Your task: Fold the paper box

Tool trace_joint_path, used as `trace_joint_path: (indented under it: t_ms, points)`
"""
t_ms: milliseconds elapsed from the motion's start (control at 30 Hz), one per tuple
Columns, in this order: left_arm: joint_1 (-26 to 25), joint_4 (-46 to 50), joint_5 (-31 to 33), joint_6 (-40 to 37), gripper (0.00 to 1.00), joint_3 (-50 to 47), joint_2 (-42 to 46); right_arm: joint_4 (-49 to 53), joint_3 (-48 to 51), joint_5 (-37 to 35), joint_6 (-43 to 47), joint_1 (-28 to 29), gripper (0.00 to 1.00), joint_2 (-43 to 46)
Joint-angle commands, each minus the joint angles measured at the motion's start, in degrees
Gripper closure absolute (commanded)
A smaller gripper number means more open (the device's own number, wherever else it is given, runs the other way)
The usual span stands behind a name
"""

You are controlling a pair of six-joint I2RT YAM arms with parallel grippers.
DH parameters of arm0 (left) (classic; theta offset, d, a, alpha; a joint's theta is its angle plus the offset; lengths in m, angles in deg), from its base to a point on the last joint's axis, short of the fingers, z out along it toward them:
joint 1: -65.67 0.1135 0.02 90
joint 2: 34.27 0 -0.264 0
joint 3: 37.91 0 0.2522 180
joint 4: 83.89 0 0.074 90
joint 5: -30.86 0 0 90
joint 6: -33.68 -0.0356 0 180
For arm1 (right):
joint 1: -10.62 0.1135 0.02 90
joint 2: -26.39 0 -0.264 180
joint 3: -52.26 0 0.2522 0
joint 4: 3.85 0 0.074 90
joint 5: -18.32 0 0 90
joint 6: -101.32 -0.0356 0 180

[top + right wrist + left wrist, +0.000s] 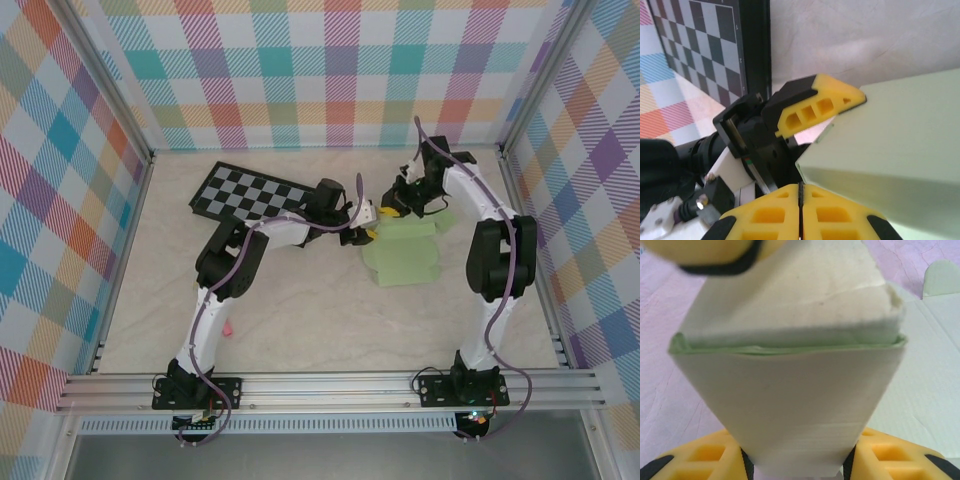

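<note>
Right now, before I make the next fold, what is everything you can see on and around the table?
paper box: one, pale green, right of the table's middle
checkerboard: one, black and grey, flat at the far left of the table
small scrap: one, pink, on the table beside the left arm; too small to identify
table: one, beige marbled
walls: three, pastel plaid, around the table
left gripper: one, yellow fingers, part open around a flap of the paper box
right gripper: one, yellow fingers, shut with fingers pressed together, beside the box
</note>
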Motion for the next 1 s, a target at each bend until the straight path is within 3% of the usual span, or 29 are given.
trace_joint_path:
  t_ms: [0,600,800,967]
  points:
    - [0.77,3.1,-1.11,-0.43,0.56,2.28,-1.99,-3.54,1.73,7.61,-2.21,0.29,0.93,-1.67]
    - [-0.08,10.59,4.55,-7.59,0.56,8.13,-5.52,-12.74,11.17,2.16,-4.44,1.08,0.93,-2.54]
    - [-0.15,12.11,6.56,-10.38,0.6,7.9,-5.67,-13.13,10.65,3.65,-5.96,1.18,0.86,-1.48]
    - [0.94,11.82,3.9,-9.86,0.66,7.24,-4.99,-13.95,10.02,4.25,-7.96,0.22,0.74,1.23]
